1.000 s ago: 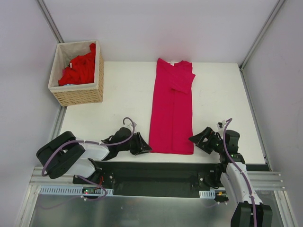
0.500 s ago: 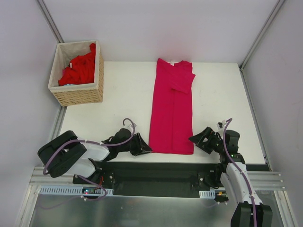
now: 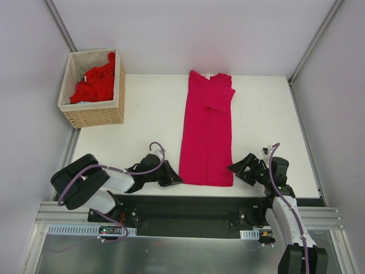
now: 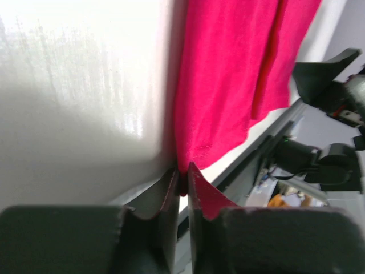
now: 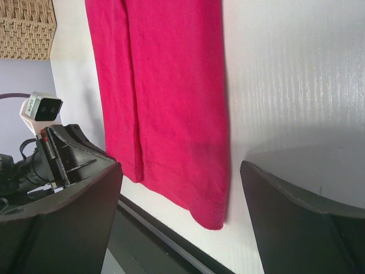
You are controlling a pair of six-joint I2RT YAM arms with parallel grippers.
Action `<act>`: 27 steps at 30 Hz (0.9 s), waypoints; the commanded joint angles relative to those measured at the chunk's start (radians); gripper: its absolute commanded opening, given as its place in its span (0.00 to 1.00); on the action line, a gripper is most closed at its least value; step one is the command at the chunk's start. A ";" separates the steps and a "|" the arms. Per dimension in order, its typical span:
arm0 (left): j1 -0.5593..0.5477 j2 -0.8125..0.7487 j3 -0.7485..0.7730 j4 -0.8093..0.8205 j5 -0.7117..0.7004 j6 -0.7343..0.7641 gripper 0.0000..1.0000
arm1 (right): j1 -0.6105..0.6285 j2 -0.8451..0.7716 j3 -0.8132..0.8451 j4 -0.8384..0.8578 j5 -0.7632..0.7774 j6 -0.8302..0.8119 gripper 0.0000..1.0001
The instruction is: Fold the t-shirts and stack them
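One by one, near to far. Found left tool (image 4: 182,166) low at the near edge of the surface (image 3: 142,120), lying almost flat and pointed right at the near-left hem corner of the magenta t-shirt (image 3: 206,137). Recorded its jaws at a narrow slit, closed on that hem corner. Saw cloth pinched between the fingers (image 4: 168,194) in the left wrist view.

Found right tool (image 3: 242,169) low at the same near edge, just right of the near-right hem corner and pointed left. Recorded its jaws spread wide, holding nothing. Saw that corner lying flat on the surface ahead of the fingers, apart from both, in the right wrist view.

Noted magenta t-shirt flat at mid-surface, folded lengthways into a long narrow strip, with hem toward the arms and collar toward the far edge. Noted one short sleeve turned inward across the far-right part, and a small white neck label (image 3: 208,75) at the collar.

Located wicker basket (image 3: 94,117) at the far-left corner, well apart from the strip. Found red t-shirts (image 3: 94,85) inside as a crumpled heap, with one fold riding up over the far-right rim. Could not tell how many.
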 commanded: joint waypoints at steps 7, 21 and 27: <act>-0.009 -0.007 -0.038 -0.209 -0.062 0.049 0.00 | -0.005 -0.013 0.026 -0.067 0.023 -0.024 0.87; -0.008 -0.024 -0.017 -0.235 -0.061 0.063 0.00 | 0.000 -0.189 0.016 -0.348 0.060 -0.012 0.84; -0.009 -0.027 -0.015 -0.241 -0.059 0.063 0.00 | 0.060 -0.139 0.073 -0.396 0.170 -0.004 0.83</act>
